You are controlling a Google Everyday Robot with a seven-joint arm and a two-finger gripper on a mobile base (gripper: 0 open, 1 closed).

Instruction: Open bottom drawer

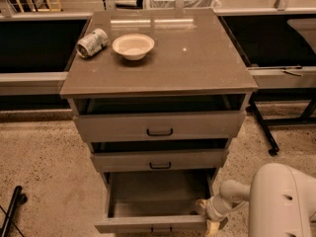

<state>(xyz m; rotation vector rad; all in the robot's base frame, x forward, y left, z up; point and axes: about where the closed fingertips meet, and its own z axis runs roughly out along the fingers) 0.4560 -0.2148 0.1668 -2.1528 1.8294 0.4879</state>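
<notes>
The bottom drawer (148, 224) of the grey-brown cabinet stands pulled far out, and its inside shows no contents. Its small dark bar handle (161, 229) sits at the lower edge of the view. My gripper (209, 220) is at the right front corner of this drawer, at the end of my white arm (281, 201), which comes in from the lower right. The gripper is low and partly cut off by the frame edge.
The top drawer (159, 126) and middle drawer (159, 160) each stand slightly open. On the cabinet top (197, 58) lie a tipped can (92, 43) and a cream bowl (133, 46). Dark table legs (264, 127) stand to the right, and a black stand foot (12, 209) at the lower left.
</notes>
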